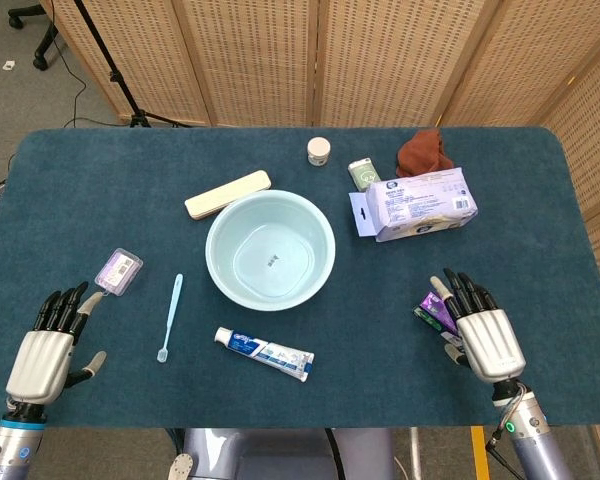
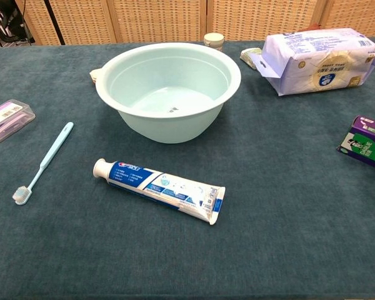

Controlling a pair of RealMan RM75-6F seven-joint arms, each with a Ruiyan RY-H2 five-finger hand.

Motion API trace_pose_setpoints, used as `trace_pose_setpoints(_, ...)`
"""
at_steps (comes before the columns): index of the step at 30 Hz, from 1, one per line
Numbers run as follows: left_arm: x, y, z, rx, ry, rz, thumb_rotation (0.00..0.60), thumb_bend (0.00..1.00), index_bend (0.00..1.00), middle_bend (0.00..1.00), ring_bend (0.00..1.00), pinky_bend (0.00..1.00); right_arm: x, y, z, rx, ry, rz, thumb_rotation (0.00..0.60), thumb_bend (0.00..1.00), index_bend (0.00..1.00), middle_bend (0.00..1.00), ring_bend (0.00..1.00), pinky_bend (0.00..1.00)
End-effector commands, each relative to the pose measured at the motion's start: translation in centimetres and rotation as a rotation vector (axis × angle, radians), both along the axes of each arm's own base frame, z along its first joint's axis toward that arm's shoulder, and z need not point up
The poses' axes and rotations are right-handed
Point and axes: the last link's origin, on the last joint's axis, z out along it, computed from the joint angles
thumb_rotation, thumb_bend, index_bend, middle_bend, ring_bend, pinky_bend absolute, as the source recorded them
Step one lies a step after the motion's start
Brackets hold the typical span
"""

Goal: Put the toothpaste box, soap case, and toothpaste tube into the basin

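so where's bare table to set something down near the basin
Bare cloth lies right of the basin, between it and the purple box, below the wipes pack. More behind the long case, far left. Crowded: jar, pack and cloth behind; toothbrush and tube in front.
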Motion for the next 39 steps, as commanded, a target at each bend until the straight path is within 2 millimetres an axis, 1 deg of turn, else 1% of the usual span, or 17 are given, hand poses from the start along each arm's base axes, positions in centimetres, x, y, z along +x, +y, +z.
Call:
trace_pose_setpoints(1,0.0,0.0,0.1,0.001,-0.002,0.001,0.6,0.25,0.0,0.0,0.0,0.0,0.3,-0.7,0.7,0.022,0.041,-0.054,0.6,0.13,0.0,0.0,0.0,0.18)
trace_pose_setpoints(5,0.0,-0.1,0.0,-0.007,-0.004,-0.001,0.6,0.25,0.0,0.0,0.0,0.0,0.0,-0.4,0.7,0.083,0.093,-0.154,0.6,0.13,0.0,0.0,0.0,0.18)
trace_pose_setpoints(7,0.1,-0.1,0.0,-0.009,-0.005,-0.003,0.6,0.25,0.0,0.0,0.0,0.0,0.3,-0.5,0.7,0.091,0.104,-0.173,0.6,0.13,0.0,0.0,0.0,0.18)
trace_pose_setpoints(11,0.2,-0.2,0.0,-0.007,-0.013,-0.009,0.6,0.25,0.0,0.0,0.0,0.0,0.7,-1.1,0.7,0.097,0.107,-0.183,0.6,0.13,0.0,0.0,0.0,0.17)
trace_pose_setpoints(16,0.3,-0.3,-0.2,-0.018,-0.012,-0.014,0.6,0.25,0.0,0.0,0.0,0.0,0.6,-2.1,0.3,0.114,0.123,-0.199,0.6,0.13,0.0,0.0,0.0,0.17)
trace_pose_setpoints(20,0.4,-0.3,-0.3,-0.023,-0.014,-0.018,0.6,0.25,0.0,0.0,0.0,0.0,0.2,-2.8,-0.2,0.142,0.142,-0.233,0.6,0.14,0.0,0.0,0.0,0.17)
trace_pose_setpoints(27,0.4,-0.3,-0.2,-0.022,-0.018,-0.018,0.6,0.25,0.0,0.0,0.0,0.0,-0.5,-3.0,-0.9,0.17,0.154,-0.274,0.6,0.14,0.0,0.0,0.0,0.17)
trace_pose_setpoints(37,0.5,-0.4,-0.3,-0.028,-0.019,-0.024,0.6,0.25,0.0,0.0,0.0,0.0,-1.1,-4.1,-1.1,0.176,0.167,-0.302,0.6,0.14,0.04,0.0,0.0,0.17)
trace_pose_setpoints(39,0.5,-0.4,-0.4,-0.031,-0.02,-0.024,0.6,0.25,0.0,0.0,0.0,0.0,-1.8,-4.7,-1.4,0.191,0.184,-0.328,0.6,0.14,0.04,0.0,0.0,0.17)
